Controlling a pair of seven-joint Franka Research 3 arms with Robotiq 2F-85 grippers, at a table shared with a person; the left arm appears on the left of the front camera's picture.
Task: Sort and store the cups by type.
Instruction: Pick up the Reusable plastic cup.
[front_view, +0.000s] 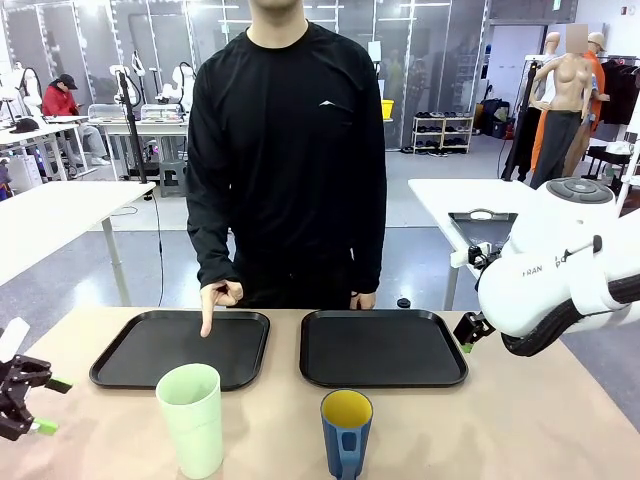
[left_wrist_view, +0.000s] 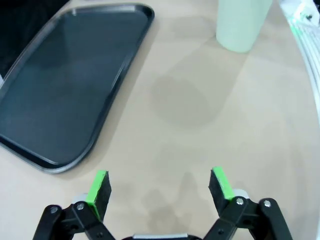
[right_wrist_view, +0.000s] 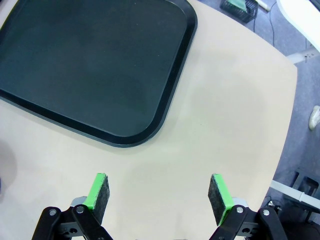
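A: Where do the 2 cups sit?
B: Both are at the near edge of the tabletop (front_view: 520, 420), upright and apart. The tumbler (front_view: 190, 420) stands in front of the left tray (front_view: 150, 352). The blue cup (front_view: 346, 432), yellow inside with its handle toward us, stands in front of the right tray (front_view: 383, 350). Neither is in a tray, so I'd say sorting hasn't begun.

A: And the claws?
B: The left claw (left_wrist_view: 161, 192) is released, its pads spread wide over bare tabletop with nothing between them. The tumbler is ahead of it and the left tray off to one side. The right claw (right_wrist_view: 160, 192) is released too. It hangs above the tabletop off a corner of the right tray, well apart from the blue cup.

A: Why 2 trays?
B: 1 per type, I'd judge. They lie side by side, just apart, each behind a cup, so each arm gets a short carry on its own side.

A: The person?
B: Standing at the far side. 1 hand (front_view: 220, 296) points an index finger down at the left tray's far edge. That likely marks where a cup belongs, though I can't tell which. The other hand (front_view: 363, 299) hangs by the right tray's far edge.

A: Next?
B: Probably the left claw taking the tumbler. It looks tall and light, so a low grip should keep it from tipping.
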